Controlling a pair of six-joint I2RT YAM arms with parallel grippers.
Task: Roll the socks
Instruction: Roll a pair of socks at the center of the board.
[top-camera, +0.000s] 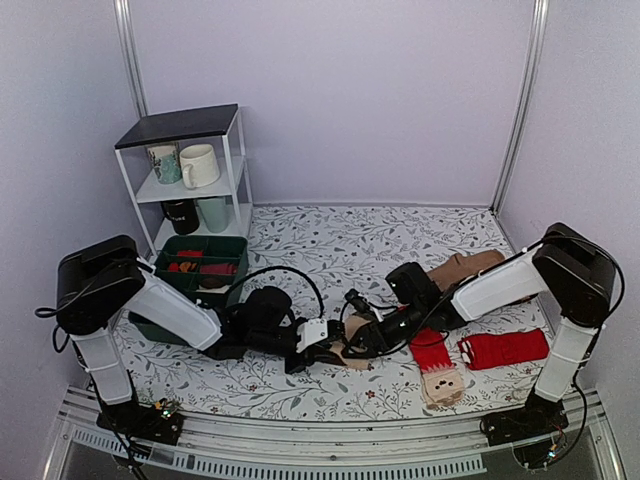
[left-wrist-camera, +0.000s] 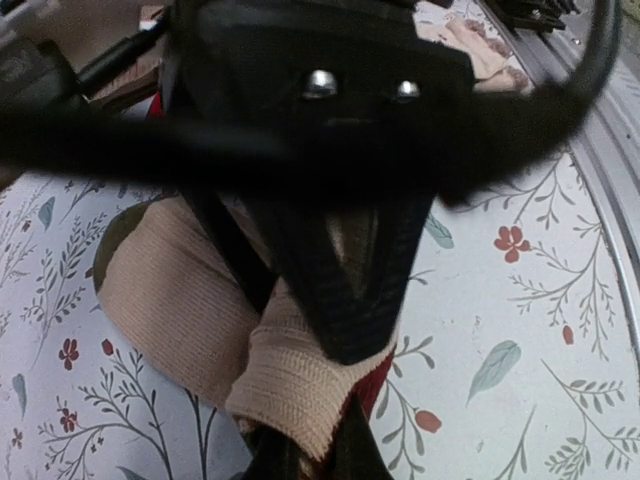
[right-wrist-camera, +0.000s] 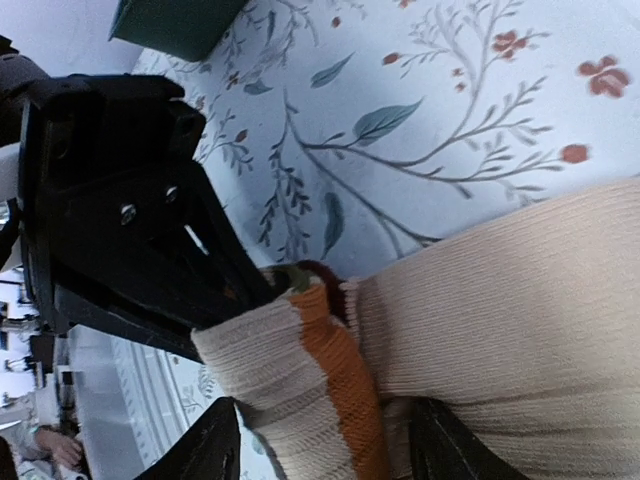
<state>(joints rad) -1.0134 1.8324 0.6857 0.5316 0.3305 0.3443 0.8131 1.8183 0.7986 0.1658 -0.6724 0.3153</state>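
The tan knitted socks (top-camera: 352, 353) lie partly rolled on the floral cloth in the middle, between the two grippers. In the left wrist view the beige cuff (left-wrist-camera: 285, 385), with a dark red edge under it, is pinched by my left gripper (left-wrist-camera: 310, 452), which is shut on it. The right wrist view shows the rolled end, with an orange-brown stripe (right-wrist-camera: 345, 375), lying between the spread fingers of my right gripper (right-wrist-camera: 325, 452), which is open around it. The rest of the sock (right-wrist-camera: 510, 300) stretches off to the right. The two grippers (top-camera: 335, 352) (top-camera: 365, 338) face each other closely.
Two bright red socks (top-camera: 505, 348) (top-camera: 432, 352) lie at the right, and brown socks (top-camera: 465, 268) behind the right arm. A green bin (top-camera: 200, 262) sits at the left, below a white shelf (top-camera: 190, 165) with mugs. A metal rail (top-camera: 300, 455) runs along the near edge.
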